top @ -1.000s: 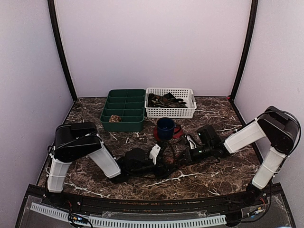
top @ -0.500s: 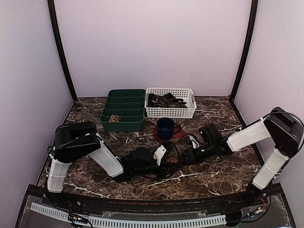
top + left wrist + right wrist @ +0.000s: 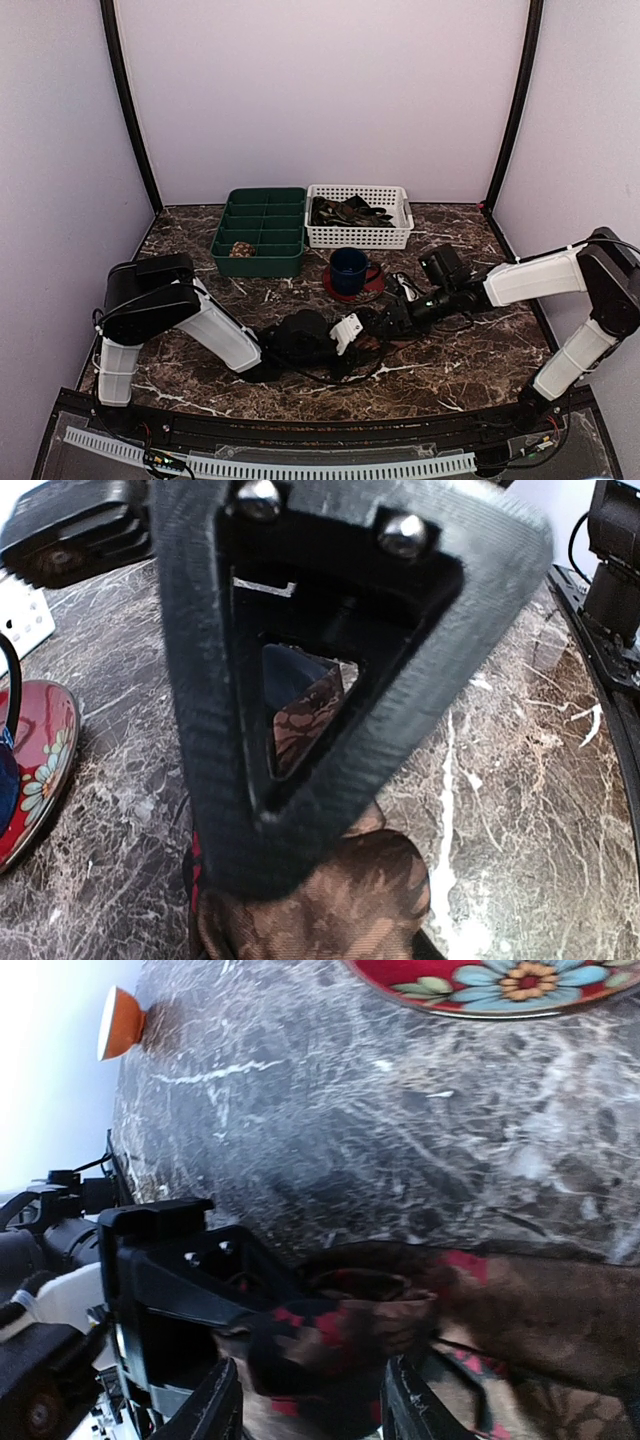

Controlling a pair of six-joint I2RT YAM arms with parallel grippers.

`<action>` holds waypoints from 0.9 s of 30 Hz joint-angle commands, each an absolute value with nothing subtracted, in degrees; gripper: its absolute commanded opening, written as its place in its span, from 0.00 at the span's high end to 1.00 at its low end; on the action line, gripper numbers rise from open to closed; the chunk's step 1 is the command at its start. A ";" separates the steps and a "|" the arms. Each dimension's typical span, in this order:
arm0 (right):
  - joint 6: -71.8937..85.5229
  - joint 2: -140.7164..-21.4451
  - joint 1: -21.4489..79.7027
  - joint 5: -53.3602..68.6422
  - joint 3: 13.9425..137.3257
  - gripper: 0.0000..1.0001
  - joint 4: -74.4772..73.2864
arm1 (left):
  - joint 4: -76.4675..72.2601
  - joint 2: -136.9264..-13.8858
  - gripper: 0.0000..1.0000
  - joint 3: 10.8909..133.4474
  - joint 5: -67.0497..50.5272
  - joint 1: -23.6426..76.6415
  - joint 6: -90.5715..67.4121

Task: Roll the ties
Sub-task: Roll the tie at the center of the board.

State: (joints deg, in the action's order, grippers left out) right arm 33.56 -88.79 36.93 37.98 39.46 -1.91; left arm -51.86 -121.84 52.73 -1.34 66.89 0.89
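Note:
A brown patterned tie [image 3: 377,331] with red lining lies partly coiled on the marble between my two grippers. My left gripper [image 3: 352,334] is shut on its coiled end; in the left wrist view the black finger [image 3: 300,730] presses onto the brown fabric [image 3: 350,895]. My right gripper [image 3: 396,320] faces it from the right. In the right wrist view the folded tie [image 3: 340,1335] fills the gap between my fingers [image 3: 215,1410], with the left gripper [image 3: 165,1280] just behind it. More ties lie in the white basket [image 3: 400,238]. One rolled tie [image 3: 240,249] sits in the green tray [image 3: 262,262].
A blue mug [image 3: 348,268] stands on a red flowered saucer [image 3: 372,283] just behind the grippers; the saucer also shows in the wrist views [image 3: 30,770] [image 3: 500,985]. Black cables trail round both grippers. An orange cup [image 3: 120,1022] sits at the table's edge.
My left gripper has closed on the tie. My right arm has raised its gripper a little.

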 commanded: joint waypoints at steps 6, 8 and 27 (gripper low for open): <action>30.94 -92.21 40.94 37.95 43.35 0.61 -7.63 | -35.93 -123.07 0.72 51.04 -0.28 67.15 4.37; 30.37 -92.22 40.96 36.90 43.37 0.68 -8.40 | -35.69 -123.05 0.72 51.10 -0.34 67.14 4.46; 24.41 -95.09 35.53 26.63 34.57 1.00 -3.08 | -45.67 -116.65 0.16 48.29 -1.70 66.09 0.62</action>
State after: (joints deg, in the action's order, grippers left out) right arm 26.83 -92.73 36.03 33.93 38.46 1.52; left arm -46.48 -119.15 50.28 -1.04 66.37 3.22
